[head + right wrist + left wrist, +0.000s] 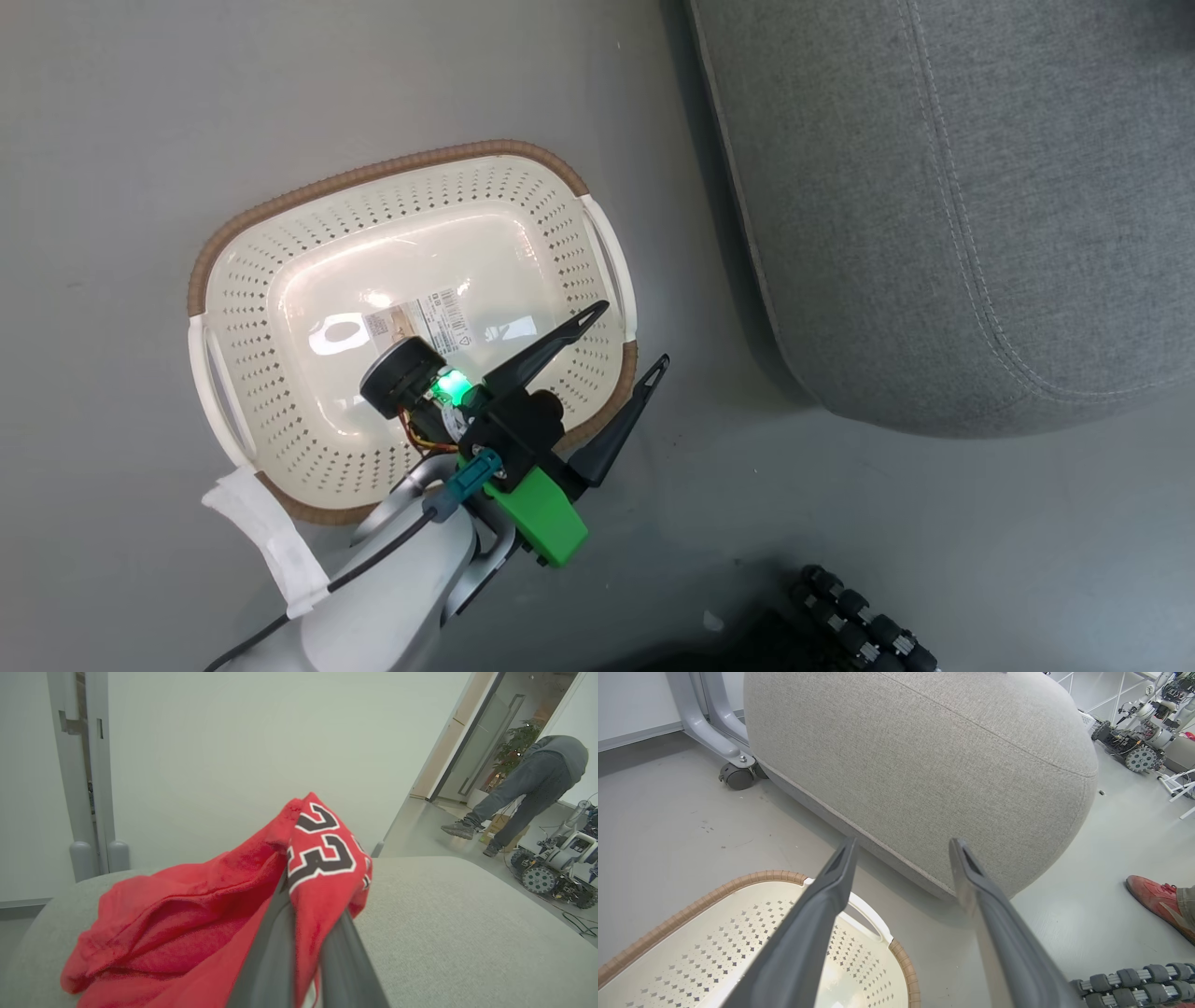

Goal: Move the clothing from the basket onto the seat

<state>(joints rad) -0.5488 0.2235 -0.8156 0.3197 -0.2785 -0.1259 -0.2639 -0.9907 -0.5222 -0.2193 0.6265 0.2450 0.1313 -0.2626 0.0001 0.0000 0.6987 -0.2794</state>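
Right jaws pinch clothing (322, 858) over seat (444, 924); basket (257, 308) bottom bears label (420, 322).

- The left gripper (630, 334) holds its two dark fingers spread wide with nothing between them, tips aimed at the rounded side of the seat (934, 187) and apart from it.
- Its pale forearm (392, 607) rises from the head view's bottom edge, slanting toward the seat.
- The right gripper (310, 896) hangs above the seat's top, fingers pinched together on the clothing (187, 905).
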